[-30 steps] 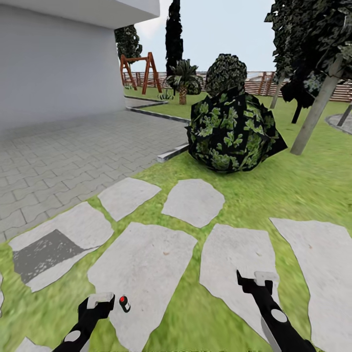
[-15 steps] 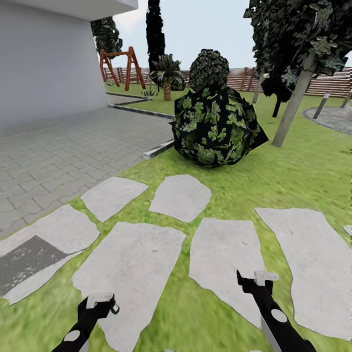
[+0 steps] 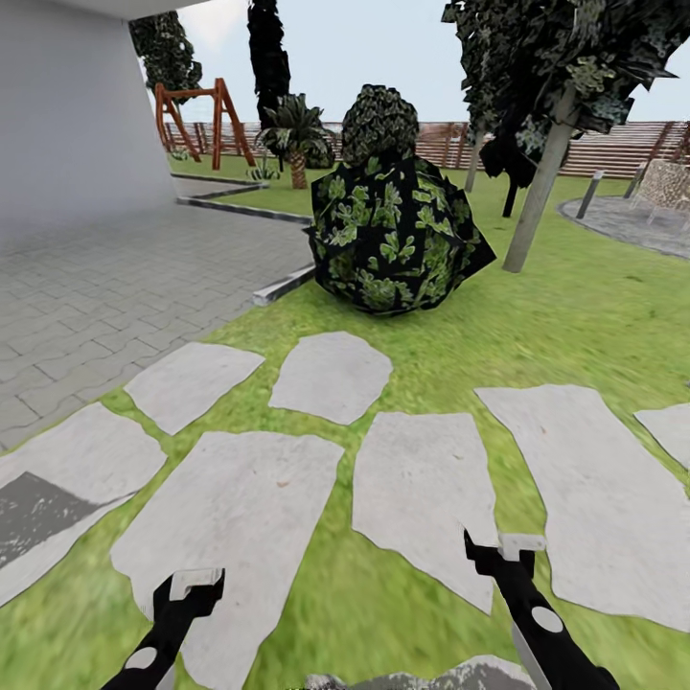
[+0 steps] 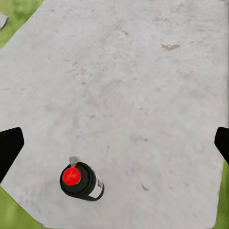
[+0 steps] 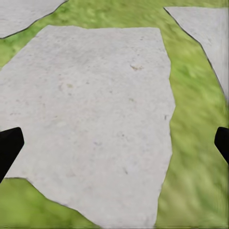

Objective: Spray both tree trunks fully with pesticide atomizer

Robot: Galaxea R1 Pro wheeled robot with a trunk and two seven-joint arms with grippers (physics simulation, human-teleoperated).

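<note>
The scene is viewed from the head camera, set high and aimed forward and down over grass (image 3: 575,316) and stepping stones toward a fence (image 3: 613,149) at 12 o'clock. From each wrist camera, a slab is looked straight down on from close range. The slab (image 3: 230,517) at 7 o'clock is shared with the left wrist view (image 4: 124,86), the slab (image 3: 422,498) at 5 o'clock with the right (image 5: 90,109).

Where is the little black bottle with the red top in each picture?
Head view: likely hidden behind the left gripper, over a pale stepping stone.
Left wrist view: the pesticide atomizer lies on that stepping stone, near its edge.
Right wrist view: this looks at a neighbouring stone and grass.
Shared landmark: the stepping stone.
</note>
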